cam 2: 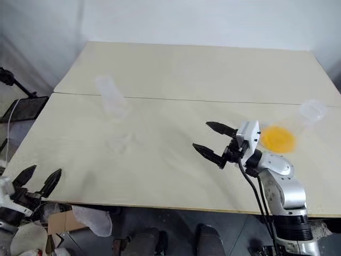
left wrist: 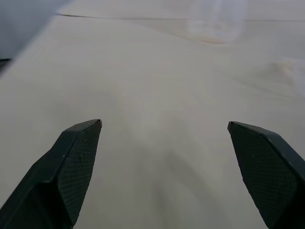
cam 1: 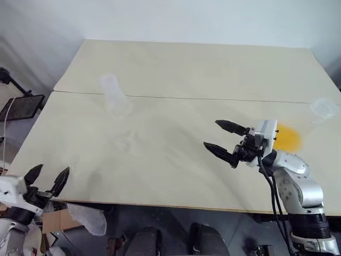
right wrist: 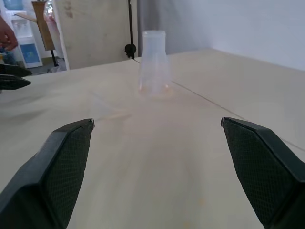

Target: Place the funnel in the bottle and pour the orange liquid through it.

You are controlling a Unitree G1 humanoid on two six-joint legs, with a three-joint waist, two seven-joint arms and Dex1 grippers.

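Both grippers are spread and empty, so nothing is started: the right gripper (cam 2: 215,143) hovers near the flask of orange liquid (cam 2: 277,138), the left gripper (cam 1: 48,178) well off, the bottle (cam 1: 113,94) across the table (cam 1: 176,69), funnel indiscernible.

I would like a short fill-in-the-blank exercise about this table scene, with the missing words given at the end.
1. The liquid pooled in the flask near the right gripper is ____ in colour.
2. The fingers of the left gripper stand ____, holding nothing.
3. The clear bottle stands on the table on the robot's ____ side.

Missing words: orange; open; left
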